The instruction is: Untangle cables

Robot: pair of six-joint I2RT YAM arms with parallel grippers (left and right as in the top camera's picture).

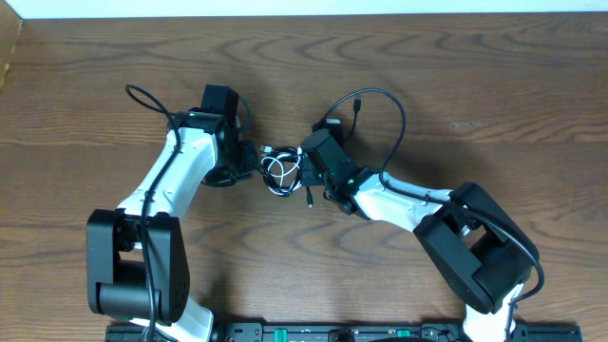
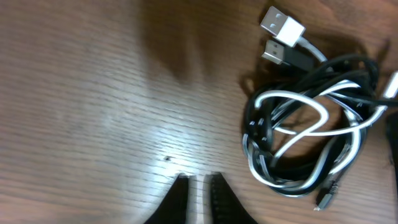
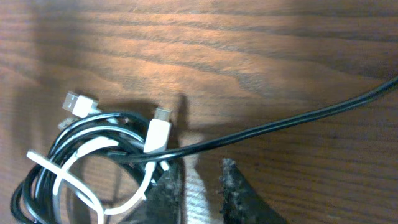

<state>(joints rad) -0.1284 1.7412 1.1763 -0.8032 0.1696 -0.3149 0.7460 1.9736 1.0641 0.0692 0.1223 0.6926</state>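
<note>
Overhead, the table (image 1: 475, 76) carries both arms bent in toward its middle, the left arm (image 1: 166, 180) and right arm (image 1: 408, 199) meeting over one small heap. That heap is the cables (image 1: 280, 173), lying on the wood between the two grippers and right up against the right one.

By my reading the task has hardly begun. The left wrist view shows the black cable (image 2: 348, 68) and white cable (image 2: 298, 99) coiled together in one loose ring, each strand passing over and under the other several times. One length of the black cable runs clear of the ring; otherwise only the ends stick out.

The left gripper (image 2: 198, 180) hovers over bare wood just beside the coil, its jaws closed to a sliver with nothing between them. The right gripper (image 3: 202, 165) stands at the coil's edge with a narrow gap showing wood. A black cord (image 3: 298, 118) crosses right at its fingertips; I cannot tell whether it is pinched.

What remains is everything: getting hold of an end and working one cable out of the other. The free ends look like the place to start: a white plug (image 2: 281, 25), a black plug (image 2: 283, 53) touching it, and a small white plug (image 3: 160, 127).
</note>
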